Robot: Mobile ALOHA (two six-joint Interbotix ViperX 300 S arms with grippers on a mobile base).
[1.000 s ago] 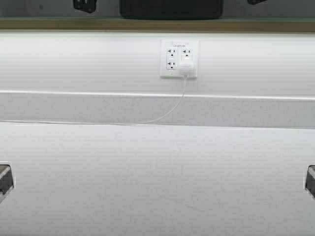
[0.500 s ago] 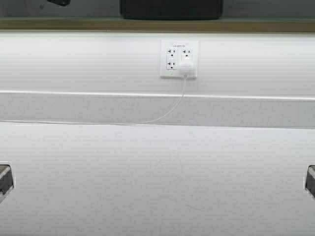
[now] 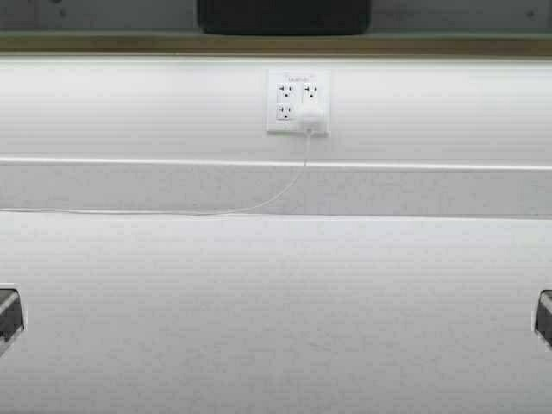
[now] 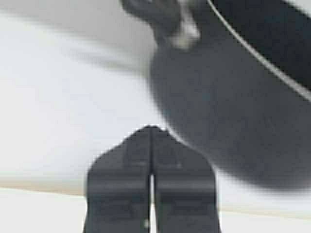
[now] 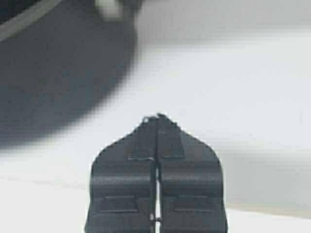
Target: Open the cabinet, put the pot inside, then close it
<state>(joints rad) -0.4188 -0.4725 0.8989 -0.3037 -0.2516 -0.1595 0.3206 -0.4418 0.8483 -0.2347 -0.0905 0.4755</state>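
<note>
Black and matte, the pot (image 3: pixel 284 16) sat on the cabinet (image 3: pixel 103 41) floor above the counter; in the high view only its lower body showed, just over the tan front edge of the shelf. My left gripper (image 4: pixel 151 130) was pinched fully together with nothing between its fingers, its tip close beside the pot's (image 4: pixel 228 121) curved wall, one loop handle beyond it. My right gripper (image 5: pixel 157 118) was likewise pressed together and empty, with the pot (image 5: pixel 53 73) just off to its side. Neither appeared in the high view, which showed mostly the white countertop (image 3: pixel 276 328), the wall outlet (image 3: pixel 297 102) and its white cord (image 3: pixel 259 205) trailing along the backsplash.

I judged the placing done and the closing to be the step in hand. To do it well I would draw both arms straight back, clear of the pot's sides and handles — a brush on the way out could drag it toward the shelf edge. The doors were not in sight, so I could not tell how far they stood open; I would find each door's outer face first, then push it evenly — not fast — until it met the frame.
</note>
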